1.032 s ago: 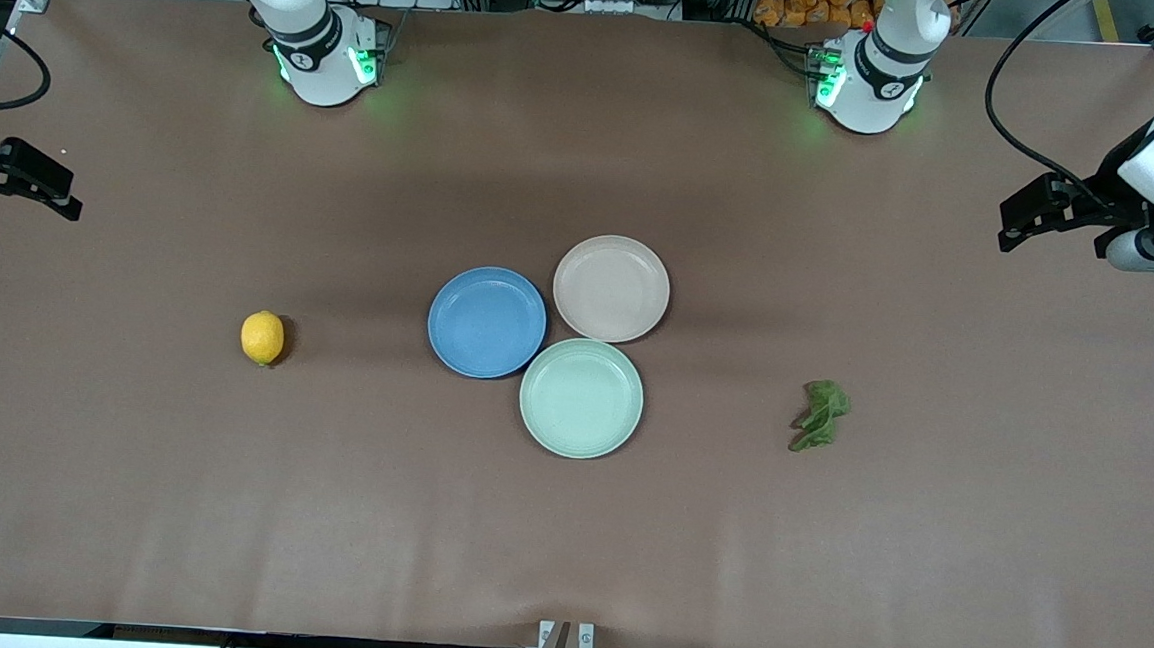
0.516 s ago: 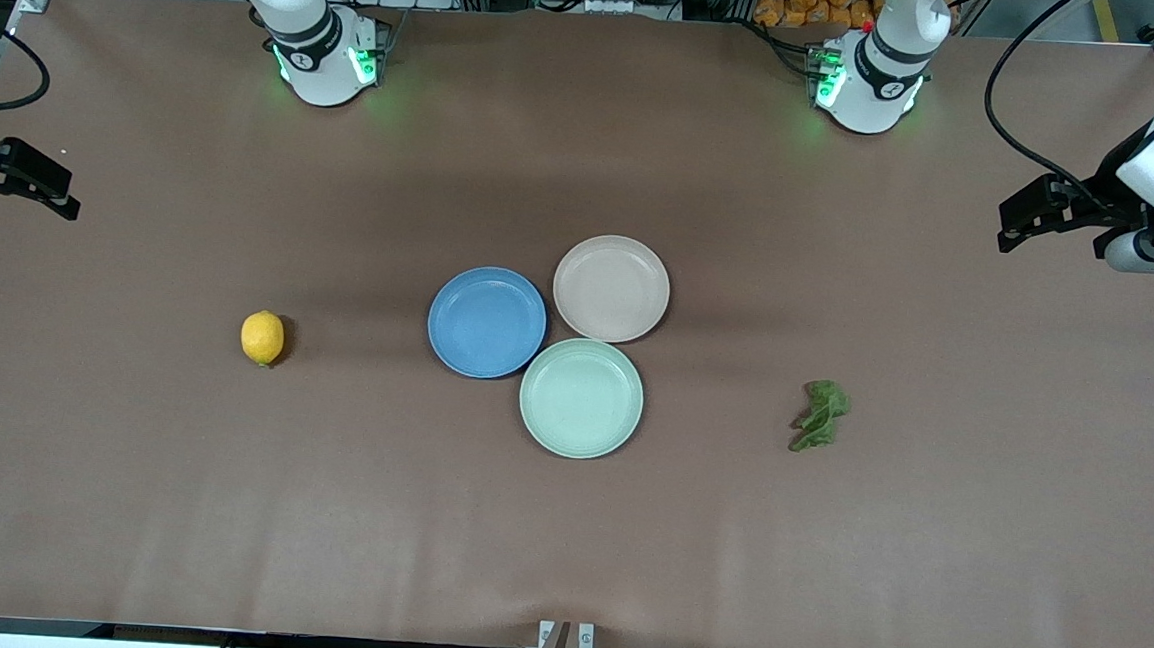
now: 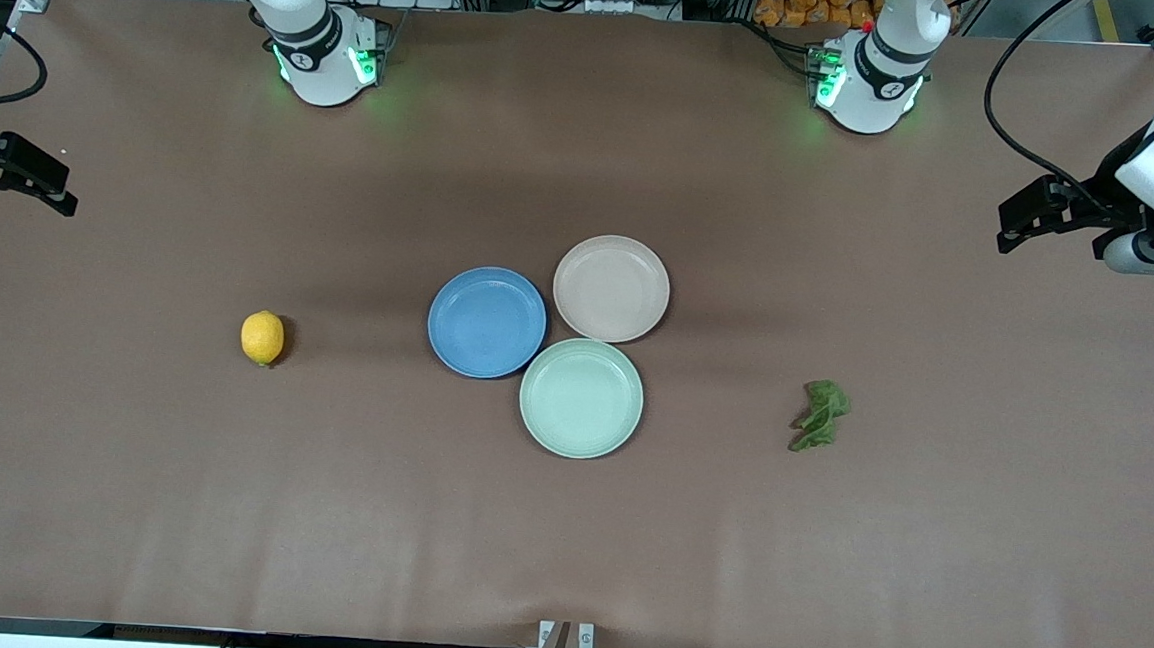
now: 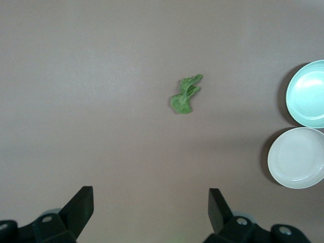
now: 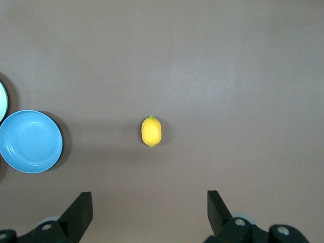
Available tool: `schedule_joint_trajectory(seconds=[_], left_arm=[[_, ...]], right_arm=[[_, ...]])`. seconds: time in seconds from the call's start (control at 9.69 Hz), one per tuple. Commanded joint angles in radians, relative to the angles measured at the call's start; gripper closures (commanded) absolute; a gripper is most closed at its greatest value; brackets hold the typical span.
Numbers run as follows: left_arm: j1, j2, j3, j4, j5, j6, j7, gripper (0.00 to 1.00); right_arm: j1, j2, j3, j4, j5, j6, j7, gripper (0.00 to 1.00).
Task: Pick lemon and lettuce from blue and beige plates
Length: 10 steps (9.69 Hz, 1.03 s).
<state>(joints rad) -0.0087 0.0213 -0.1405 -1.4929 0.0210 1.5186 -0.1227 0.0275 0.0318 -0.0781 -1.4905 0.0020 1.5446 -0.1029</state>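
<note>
While both arms hung high at the two ends of the table (image 3: 564, 544), nothing was in either grip. The left gripper (image 4: 151, 208) was up over the left arm's end of the brown tabletop, its jaws spread wide with only bare table between them. Same story for the right gripper (image 5: 149, 208), up over the right arm's end, jaws parted and holding nothing.

Down on the table, the lemon (image 3: 263, 337) lay by itself toward the right arm's end, well apart from the plates, resting directly on the brown surface. The lettuce (image 3: 820, 415) lay toward the left arm's end, also on the bare table, a crumpled green leaf well clear of any plate.

At the middle sat three plates bunched together. The blue plate (image 3: 487, 322) was toward the right arm's end of the cluster, the beige plate (image 3: 611, 288) farther from the front camera and just beside it, rims close or touching. The mint-green plate (image 3: 581, 398) sat nearest the front camera, tucked against both. All three held nothing.

From the right wrist view the lemon (image 5: 151, 131) showed near the middle of the picture, the blue plate (image 5: 30, 142) off at the edge.
</note>
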Motion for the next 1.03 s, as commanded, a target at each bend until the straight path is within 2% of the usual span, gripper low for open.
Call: schedule_joint_trajectory(seconds=[0.0,0.93], left_arm=[[0.006,-0.004,-0.001,0.000,-0.012,0.008,0.023,0.00],[0.006,-0.001,-0.001,0.000,-0.013,0.008,0.023,0.00]], right_arm=[[-0.020,-0.043,0.020,-0.051,-0.013,0.029,0.017,0.00],[-0.020,-0.026,0.015,-0.042,-0.016,0.012,0.015,0.00]])
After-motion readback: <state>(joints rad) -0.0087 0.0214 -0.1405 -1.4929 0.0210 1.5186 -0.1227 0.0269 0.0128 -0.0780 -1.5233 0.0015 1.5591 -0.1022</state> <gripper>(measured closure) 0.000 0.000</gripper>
